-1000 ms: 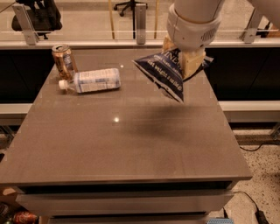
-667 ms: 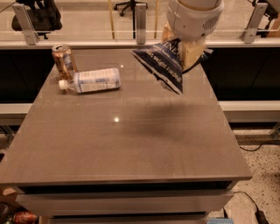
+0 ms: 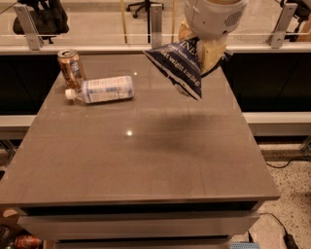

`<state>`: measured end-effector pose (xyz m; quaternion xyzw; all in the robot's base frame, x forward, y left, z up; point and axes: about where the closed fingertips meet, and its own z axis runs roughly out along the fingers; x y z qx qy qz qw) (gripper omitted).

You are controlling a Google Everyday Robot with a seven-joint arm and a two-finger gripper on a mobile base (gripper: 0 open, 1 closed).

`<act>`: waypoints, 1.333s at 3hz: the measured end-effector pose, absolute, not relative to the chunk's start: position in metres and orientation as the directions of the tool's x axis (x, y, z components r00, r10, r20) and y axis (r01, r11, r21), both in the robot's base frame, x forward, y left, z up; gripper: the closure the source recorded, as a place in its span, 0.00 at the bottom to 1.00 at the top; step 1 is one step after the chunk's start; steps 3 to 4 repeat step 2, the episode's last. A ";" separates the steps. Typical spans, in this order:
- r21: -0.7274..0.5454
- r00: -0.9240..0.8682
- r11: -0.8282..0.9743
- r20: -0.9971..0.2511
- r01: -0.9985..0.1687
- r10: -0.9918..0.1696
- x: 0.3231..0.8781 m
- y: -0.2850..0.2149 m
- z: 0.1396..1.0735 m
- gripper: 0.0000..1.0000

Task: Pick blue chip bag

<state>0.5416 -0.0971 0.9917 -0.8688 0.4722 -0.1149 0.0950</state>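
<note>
The blue chip bag (image 3: 179, 68) is a crinkly navy foil bag with white lettering. It hangs tilted in the air above the far right part of the table, clear of the surface, casting a shadow on the tabletop below. My gripper (image 3: 206, 48) is at the top right of the view, under the white arm housing (image 3: 214, 14), and is shut on the bag's upper right end. The fingers are pale yellow and partly hidden behind the bag.
A clear plastic bottle with a pale label (image 3: 103, 90) lies on its side at the far left of the grey table (image 3: 146, 160). A copper-coloured can (image 3: 70, 68) stands upright just behind it. A glass railing runs behind the table.
The arm has lifted the chip bag higher and slightly toward the back of the table. The bottle and can have not moved.
</note>
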 end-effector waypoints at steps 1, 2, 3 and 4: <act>-0.271 0.529 -0.537 0.109 -0.799 -0.841 0.542 -0.097 0.991 1.00; -0.265 0.533 -0.541 0.107 -0.798 -0.839 0.543 -0.096 0.989 1.00; -0.265 0.533 -0.541 0.107 -0.798 -0.839 0.543 -0.096 0.989 1.00; -0.265 0.533 -0.541 0.107 -0.798 -0.839 0.543 -0.096 0.989 1.00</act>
